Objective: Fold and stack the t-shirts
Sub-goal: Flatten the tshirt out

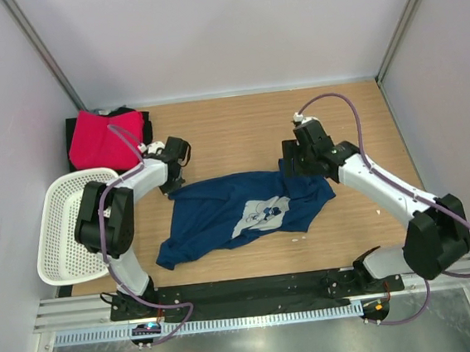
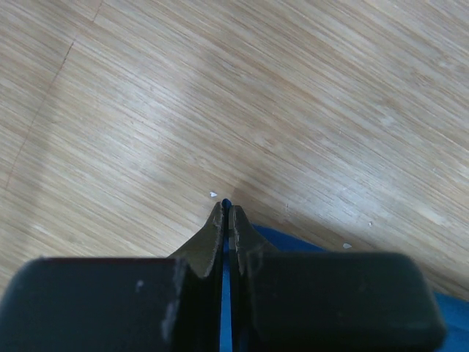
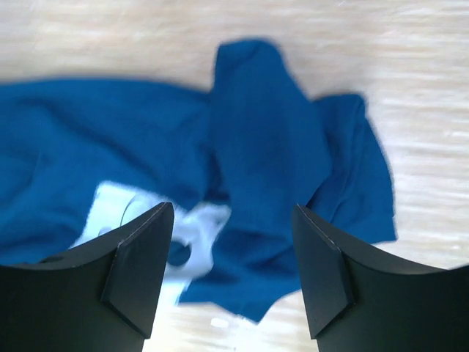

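Note:
A dark navy blue t-shirt (image 1: 230, 214) with a white chest print lies crumpled in the middle of the table. My left gripper (image 1: 173, 182) is shut on its upper left corner; a strip of blue cloth (image 2: 226, 293) shows between the closed fingers. My right gripper (image 1: 299, 163) is open above the shirt's right end, and the shirt (image 3: 271, 147) with its white print (image 3: 117, 213) shows below it. A bright pink-red t-shirt (image 1: 102, 137) lies folded on a black one (image 1: 76, 125) at the far left.
A white perforated plastic basket (image 1: 65, 226) stands at the left edge beside the left arm. Bare wooden table (image 1: 239, 134) lies beyond the shirt. Grey walls close in the table on three sides.

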`<control>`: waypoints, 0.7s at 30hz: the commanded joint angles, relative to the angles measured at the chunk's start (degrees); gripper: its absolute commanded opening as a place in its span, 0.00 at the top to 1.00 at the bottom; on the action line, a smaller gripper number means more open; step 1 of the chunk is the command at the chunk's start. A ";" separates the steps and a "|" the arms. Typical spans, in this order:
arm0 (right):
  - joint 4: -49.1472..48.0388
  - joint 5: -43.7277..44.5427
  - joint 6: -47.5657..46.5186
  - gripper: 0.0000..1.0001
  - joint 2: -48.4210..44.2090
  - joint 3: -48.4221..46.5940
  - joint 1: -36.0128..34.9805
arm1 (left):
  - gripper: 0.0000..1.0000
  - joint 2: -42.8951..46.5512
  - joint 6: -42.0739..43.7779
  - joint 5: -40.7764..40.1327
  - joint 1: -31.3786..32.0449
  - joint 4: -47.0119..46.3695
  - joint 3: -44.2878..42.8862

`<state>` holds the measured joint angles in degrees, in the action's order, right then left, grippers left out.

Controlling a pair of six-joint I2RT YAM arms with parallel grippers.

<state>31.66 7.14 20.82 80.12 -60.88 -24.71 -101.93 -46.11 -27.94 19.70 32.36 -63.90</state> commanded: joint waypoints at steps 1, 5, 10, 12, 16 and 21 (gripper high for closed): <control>-0.38 4.01 0.89 0.30 -3.13 3.40 -5.16 | 1.00 1.38 -0.47 -0.89 -0.37 -2.65 0.26; 1.12 9.11 1.41 0.40 0.12 4.98 -9.29 | 1.00 2.08 -0.21 -0.80 -0.28 -3.00 0.79; -0.19 14.82 2.82 0.50 5.39 7.00 -10.62 | 1.00 2.26 0.49 -0.36 -0.37 -3.09 0.88; -1.42 16.24 3.09 0.55 6.28 7.18 -10.62 | 1.00 2.26 0.58 -0.09 -0.37 -3.35 0.88; -4.67 15.37 2.21 0.61 8.38 7.36 -10.53 | 1.00 2.44 0.84 0.26 -0.37 -3.62 0.97; -6.78 16.33 1.51 0.40 12.25 6.57 -10.53 | 1.00 2.35 1.02 0.61 -0.37 -3.71 1.14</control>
<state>28.36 20.69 22.59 90.98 -52.82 -35.14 -101.91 -45.63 -27.11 19.68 30.37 -63.29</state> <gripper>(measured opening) 0.568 0.007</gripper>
